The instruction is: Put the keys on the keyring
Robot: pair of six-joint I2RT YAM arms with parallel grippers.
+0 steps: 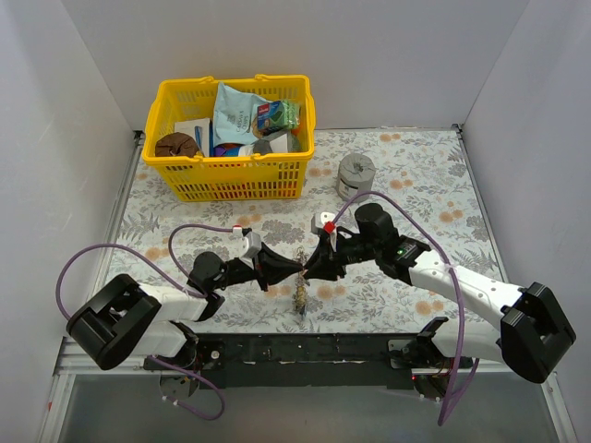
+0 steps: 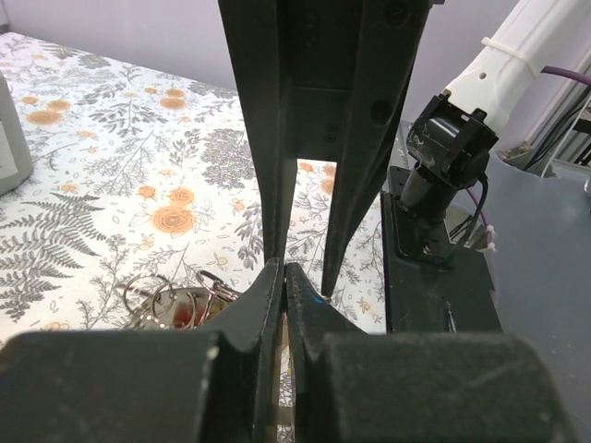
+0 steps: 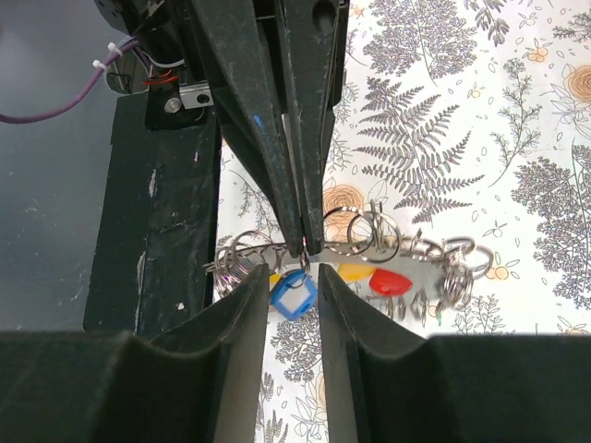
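The keyring (image 3: 420,247) is held edge-on above the table, with several small split rings hanging from it. My left gripper (image 2: 283,272) is shut on its rim; its fingers (image 3: 297,185) come down from the top of the right wrist view. My right gripper (image 3: 294,279) is open, its jaws standing either side of a blue-tagged key (image 3: 294,296) that hangs under the ring. A yellow tag (image 3: 355,271) and a red tag (image 3: 390,281) hang beside it. In the top view both grippers (image 1: 303,267) meet tip to tip above the bunch of keys (image 1: 301,295).
A yellow basket (image 1: 185,175) full of packets stands at the back left. A squat grey metal cylinder (image 1: 355,175) sits at the back centre-right. The black base rail (image 1: 305,349) runs along the near edge, just in front of the keys.
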